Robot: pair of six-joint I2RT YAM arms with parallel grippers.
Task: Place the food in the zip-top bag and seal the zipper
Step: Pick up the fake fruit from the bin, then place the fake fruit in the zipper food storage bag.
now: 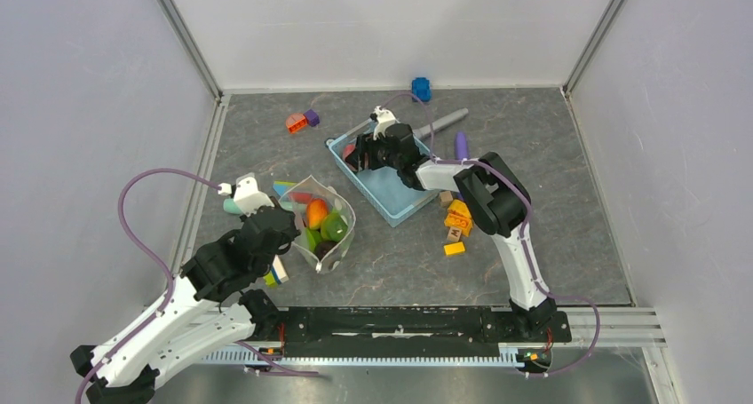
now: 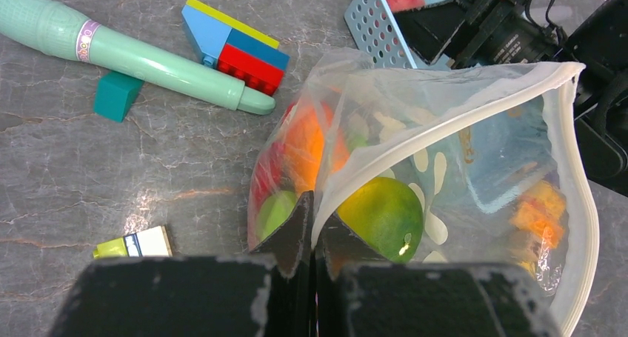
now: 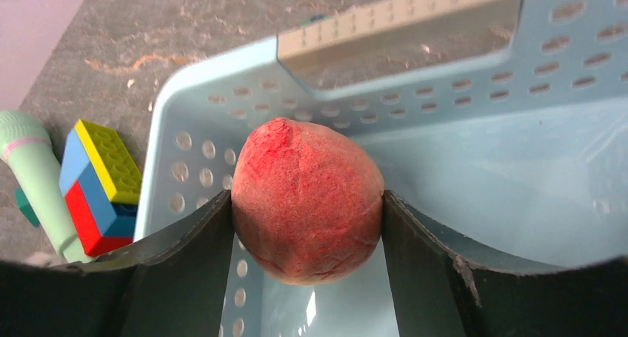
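**Step in hand:** retrieval of one piece of food.

- **Food:** the rough-skinned pink-red toy peach is clamped between the fingers of the right gripper, inside the light-blue perforated plastic basket.
- **Bag:** the clear white-dotted zip-top bag, near the basket, is held agape by the left gripper, which is pinched onto its mouth edge. Orange, green and red pieces are contained.
- **Seal:** the zipper is unsealed.

**Next move, as judged:** the peach is to be lifted clear of the basket wall and carried over the mouth.

**Surface and room:** a grey marbled tabletop, strewn with coloured building blocks, is enclosed by pale plain walls.
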